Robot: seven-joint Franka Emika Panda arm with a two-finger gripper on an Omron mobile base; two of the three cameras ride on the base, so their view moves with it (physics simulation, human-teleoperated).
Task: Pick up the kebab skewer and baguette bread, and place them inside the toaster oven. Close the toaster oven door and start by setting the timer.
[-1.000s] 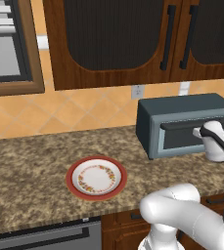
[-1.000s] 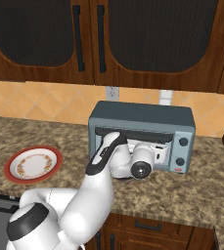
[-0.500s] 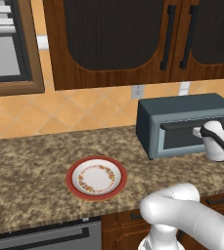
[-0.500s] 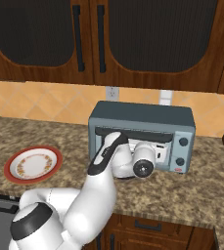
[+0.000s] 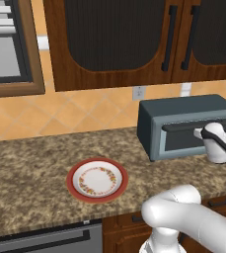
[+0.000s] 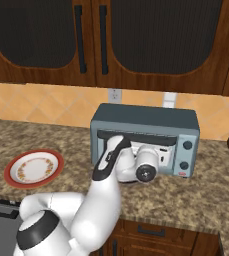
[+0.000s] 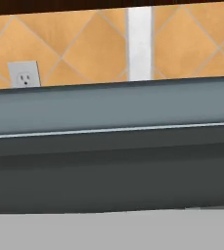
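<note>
The white arm (image 6: 108, 165) reaches the toaster oven door (image 6: 136, 150), beside a plate (image 6: 33, 168).

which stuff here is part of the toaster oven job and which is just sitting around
Part of the job:
- toaster oven
- toaster oven door, up against the oven front, claw close in front of it
- knob panel

Just lying about:
- plate with nothing on it
- wall outlet
- wall cabinets
- counter
</note>
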